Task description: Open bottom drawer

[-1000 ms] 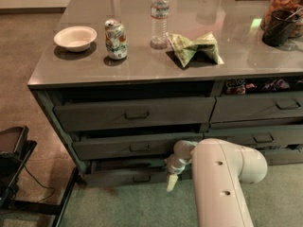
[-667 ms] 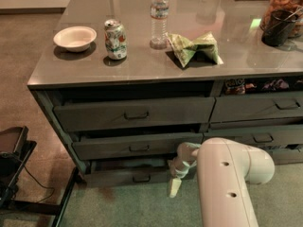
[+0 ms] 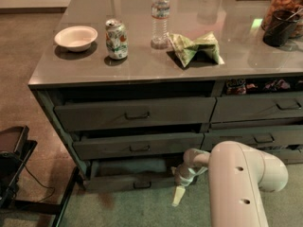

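Note:
The bottom drawer (image 3: 124, 182) is the slim dark grey-green front at floor level on the left, with a small dark pull handle (image 3: 142, 185) at its centre. It stands pulled out, and its pale interior shows behind the front panel. My gripper (image 3: 179, 191) hangs from the cream arm (image 3: 236, 183) just off the drawer's right end, low over the green floor. I cannot see whether it touches the drawer.
Two taller drawers (image 3: 135, 112) above are also slightly open. On the counter top stand a white bowl (image 3: 75, 37), a can (image 3: 116, 39), a water bottle (image 3: 160, 15) and a green bag (image 3: 194, 48). A black stand (image 3: 12, 164) is at the left.
The bottom drawer has slid further out towards the camera. My gripper has moved a little right at the drawer's right end.

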`<state>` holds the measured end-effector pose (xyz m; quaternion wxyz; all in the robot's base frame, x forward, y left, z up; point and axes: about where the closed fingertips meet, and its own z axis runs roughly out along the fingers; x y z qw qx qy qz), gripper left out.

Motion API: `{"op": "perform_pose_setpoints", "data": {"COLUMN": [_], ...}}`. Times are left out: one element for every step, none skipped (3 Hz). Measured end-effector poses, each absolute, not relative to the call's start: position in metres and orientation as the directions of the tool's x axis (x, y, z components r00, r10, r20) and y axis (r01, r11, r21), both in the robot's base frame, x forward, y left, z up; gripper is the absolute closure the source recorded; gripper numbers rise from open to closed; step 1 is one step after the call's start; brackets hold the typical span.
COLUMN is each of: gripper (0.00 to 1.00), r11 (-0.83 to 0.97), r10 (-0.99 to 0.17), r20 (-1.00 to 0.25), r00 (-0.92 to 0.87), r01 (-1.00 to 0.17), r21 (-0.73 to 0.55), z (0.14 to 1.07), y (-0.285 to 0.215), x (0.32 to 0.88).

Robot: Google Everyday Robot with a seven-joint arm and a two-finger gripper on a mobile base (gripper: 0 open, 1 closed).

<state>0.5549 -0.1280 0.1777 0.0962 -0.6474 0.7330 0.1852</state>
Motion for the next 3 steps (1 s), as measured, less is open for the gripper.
{"op": "perform_pose_setpoints", "data": {"gripper": [0.0, 0.0, 0.0], "r11": [0.125, 0.175, 0.175], "r10": [-0.893, -0.849, -0.849], "r20": [-0.404, -0.436, -0.436], "r00": [-0.197, -0.297, -0.297], "r01": [-0.973, -0.938, -0.938], "r21": [0.196, 0.299, 0.299], "z": [0.178, 0.186, 0.186], "y": [-0.138, -0.159, -0.159], "x": [0.537, 0.502, 0.502]}}
